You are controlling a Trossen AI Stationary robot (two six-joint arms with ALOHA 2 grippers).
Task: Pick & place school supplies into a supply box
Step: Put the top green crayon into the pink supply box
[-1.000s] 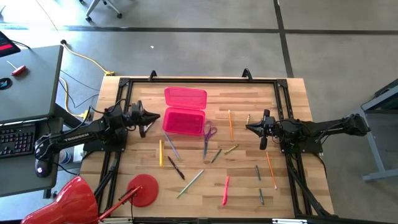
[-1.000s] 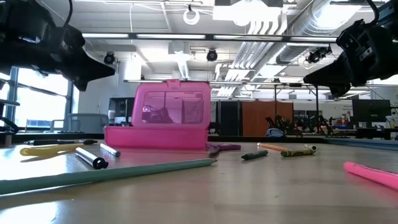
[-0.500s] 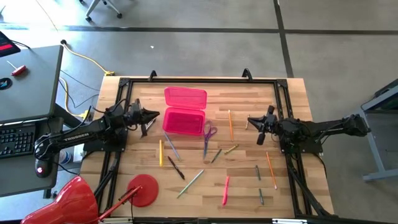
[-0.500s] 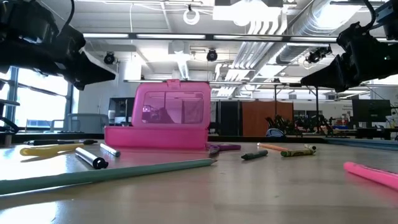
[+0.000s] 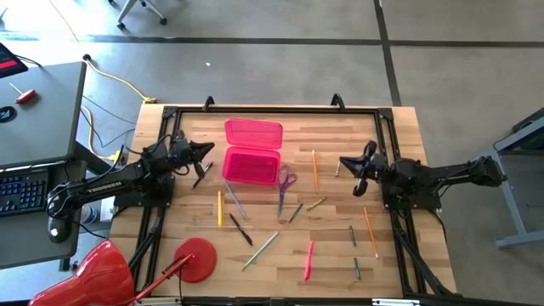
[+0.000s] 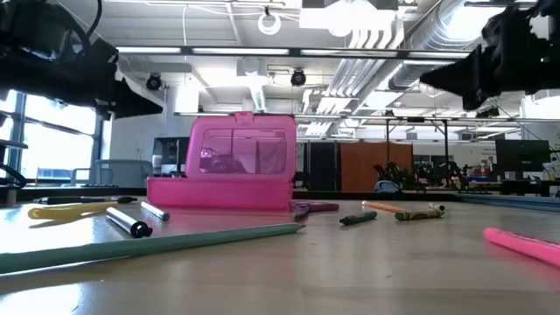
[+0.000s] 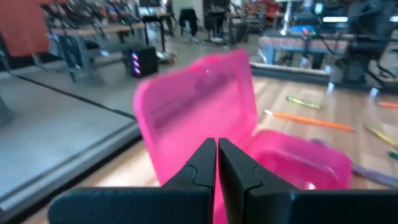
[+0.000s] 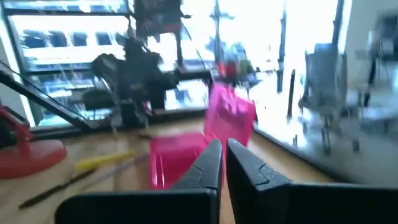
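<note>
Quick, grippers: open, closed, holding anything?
Left gripper: closed, empty, facing the supply box.
Right gripper: closed, empty, raised off the table.

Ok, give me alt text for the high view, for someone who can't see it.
An open pink supply box sits on a wooden table, empty, with pencils and pens scattered in front of it. The left gripper and right gripper hang at either side, holding nothing.

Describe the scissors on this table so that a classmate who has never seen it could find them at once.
Find the open pink supply box near the table's far edge. The scissors lie just off the right end of the box, close beside it. They alone have purple loop handles; everything nearby is a thin straight pencil or pen.
</note>
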